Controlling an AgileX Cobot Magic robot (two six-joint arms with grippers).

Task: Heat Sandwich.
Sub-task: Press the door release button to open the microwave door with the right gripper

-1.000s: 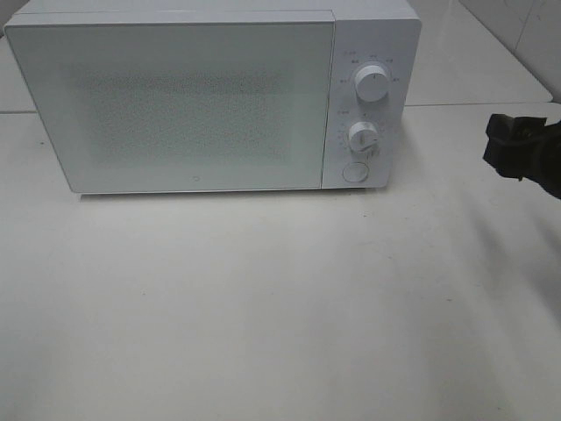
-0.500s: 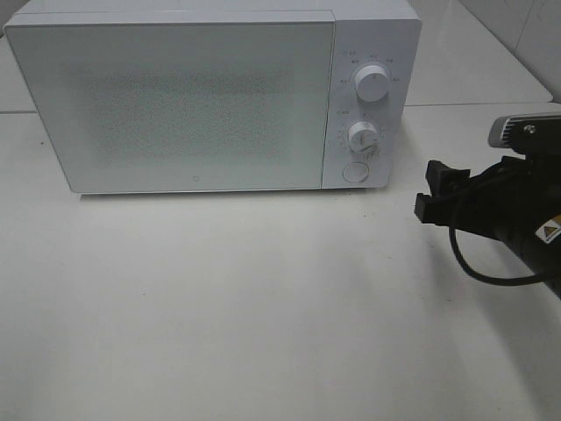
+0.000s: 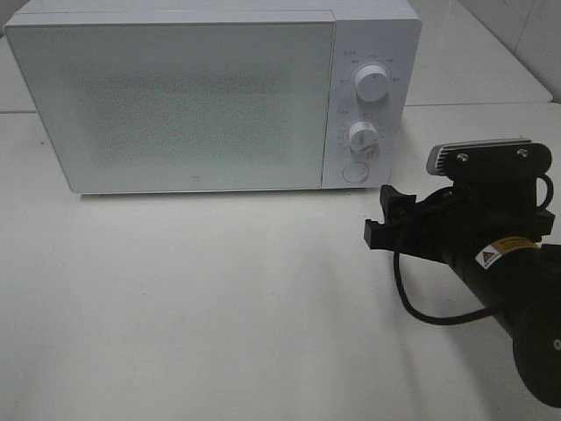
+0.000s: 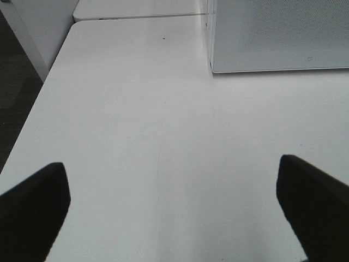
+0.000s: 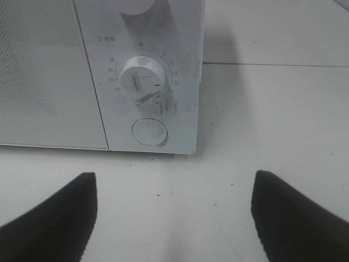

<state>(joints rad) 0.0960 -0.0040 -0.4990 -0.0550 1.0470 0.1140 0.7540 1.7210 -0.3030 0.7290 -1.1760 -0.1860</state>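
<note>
- Facing the white box-shaped microwave's (image 3: 193, 105) control panel: black right gripper (image 3: 382, 217), jaws spread, holding nothing, just off its front right corner.
- Sandwich: in no view, microwave door closed, so I can't tell where it lies relative to the gripper.
- Only the right wrist view shows the white timer dial (image 5: 143, 79) and round button (image 5: 149, 131) up close.
- Only the left wrist view shows the black left gripper (image 4: 174, 213), spread wide over the white table (image 4: 136, 109).

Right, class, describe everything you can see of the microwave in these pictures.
The microwave is a white, boxy appliance standing upright on the far part of the white table. Its door, speckled with a fine dot mesh, is shut and fills most of the front. The control panel on the right carries an upper knob, a lower knob and a round button beneath. Nothing else visibly touches it.
</note>
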